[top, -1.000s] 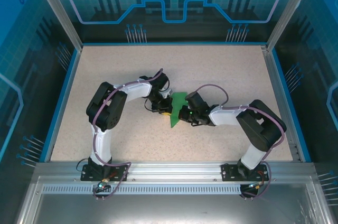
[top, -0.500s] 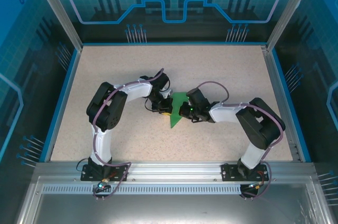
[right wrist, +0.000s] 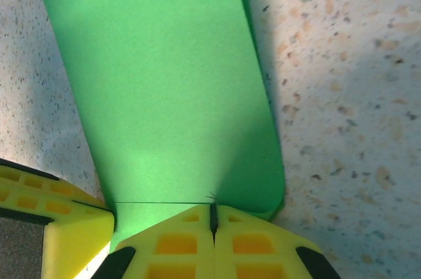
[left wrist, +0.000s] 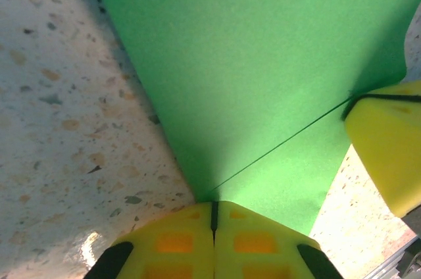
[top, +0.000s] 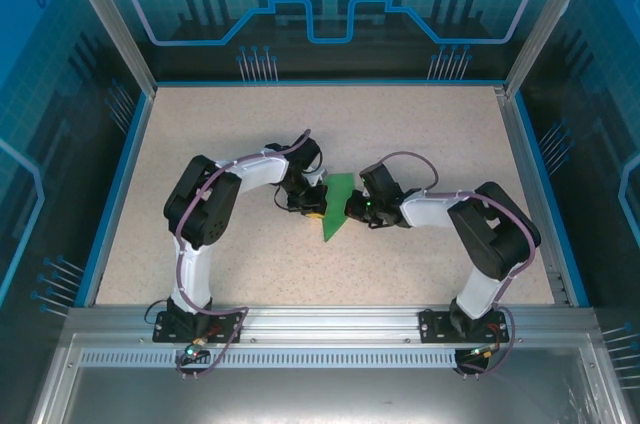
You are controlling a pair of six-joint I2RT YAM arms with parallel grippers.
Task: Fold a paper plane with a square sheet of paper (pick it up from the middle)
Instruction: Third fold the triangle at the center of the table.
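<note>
Top external view has the folded green paper [top: 336, 216] at the middle of the table [top: 430, 134], between both arms. Left gripper [left wrist: 214, 212] is pinched tight on one edge of it. Right gripper [right wrist: 214, 216] is clamped closed on the opposite edge.

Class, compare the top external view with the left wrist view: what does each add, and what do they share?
Top external: both arms from base to wrist, on the speckled table. Left wrist: a thin dark line across the green paper, running from the shut left end effector to the right end effector. Shared: paper, table, both end effectors.
</note>
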